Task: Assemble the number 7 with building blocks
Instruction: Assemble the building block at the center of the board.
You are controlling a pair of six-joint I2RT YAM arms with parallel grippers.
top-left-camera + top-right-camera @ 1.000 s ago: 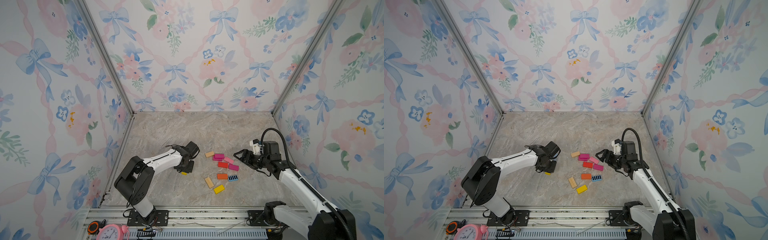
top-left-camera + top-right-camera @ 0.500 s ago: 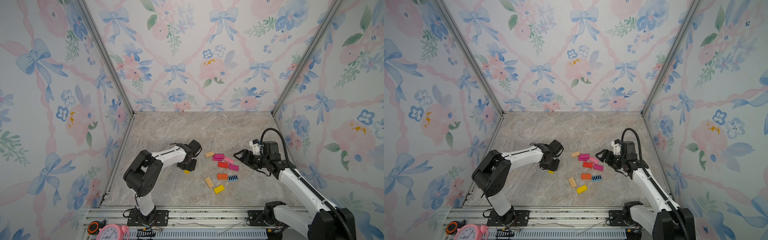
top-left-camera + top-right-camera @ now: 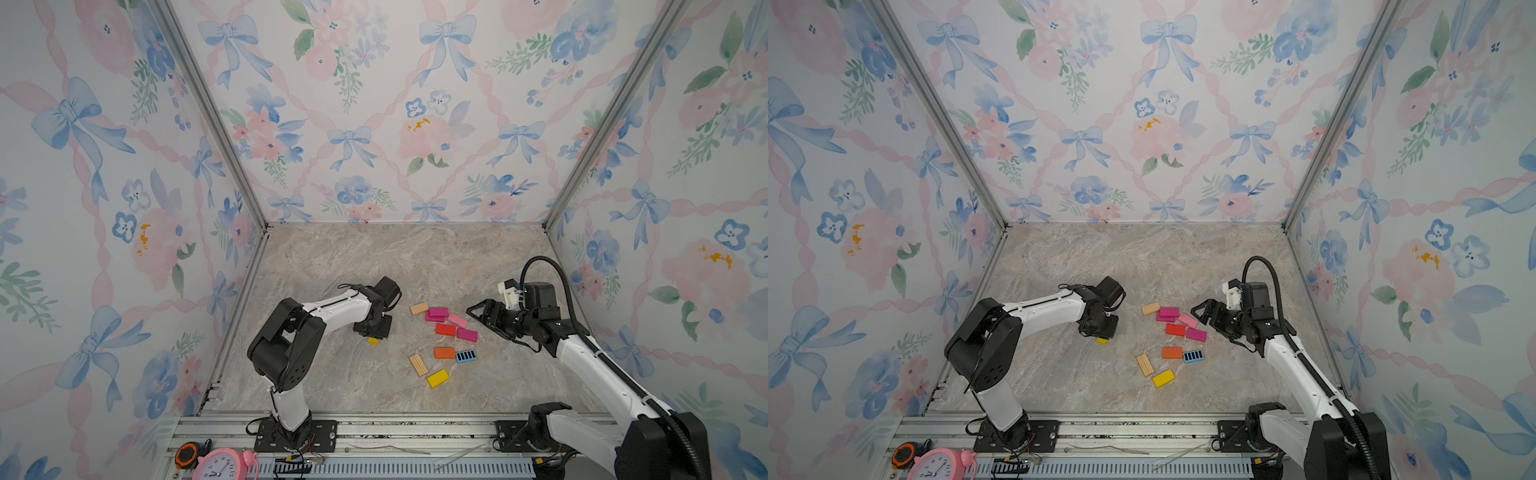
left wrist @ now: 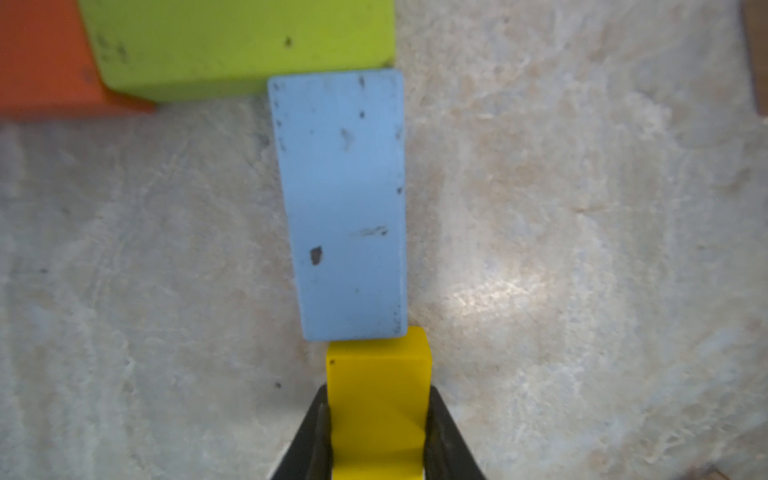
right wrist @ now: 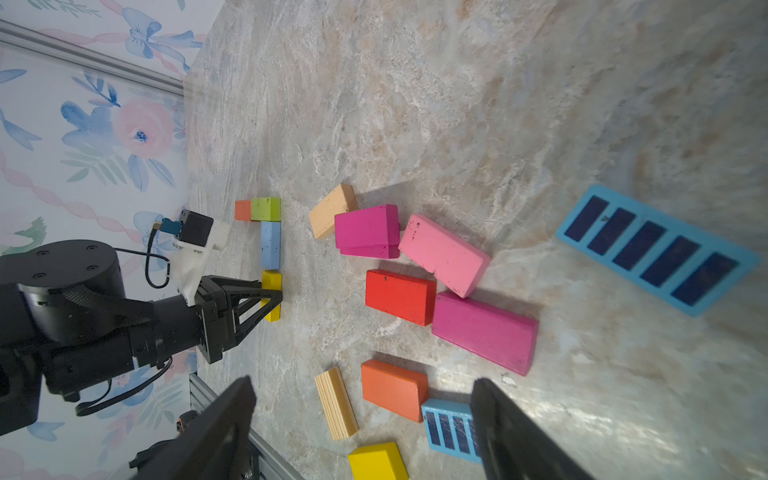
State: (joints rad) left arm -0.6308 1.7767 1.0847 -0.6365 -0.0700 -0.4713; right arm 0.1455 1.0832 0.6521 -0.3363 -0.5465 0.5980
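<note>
Yellow-painted rectangular block (image 4: 377, 365) sits clamped between the black jaws of the left gripper (image 4: 377, 415), which press on its two long sides. Its free end touches the end of a scuffed light-blue rectangular block (image 4: 345, 203), set slightly off to one side rather than flush. The blue one's far end meets a lime-green rectangular block (image 4: 241, 45) lying crosswise. An orange rectangular block (image 4: 41, 58) butts against the green one's other end — so the number 7 (image 5: 269, 232) shows a two-block top bar and a stem of blue and yellow. Whether the yellow piece rests fully on the marble-patterned tabletop (image 3: 374, 266) I cannot tell. In both top views the figure lies left of centre, mostly hidden under the left wrist.

Near it, to the right, flat loose pieces lie scattered:
- a tan block (image 3: 419, 308)
- a magenta pair (image 3: 437, 313), one stacked on the other
- a pale pink block (image 3: 457, 320)
- a red block (image 3: 445, 330)
- a single magenta block (image 3: 467, 334)
- a second orange block (image 3: 444, 353)
- a black-striped blue block (image 3: 466, 356)
- a lined bare-wood block (image 3: 418, 365)
- a second yellow block (image 3: 437, 378)

The right gripper (image 3: 471, 311) hovers at that cluster's right edge — jaws wide apart, holding nothing.
</note>
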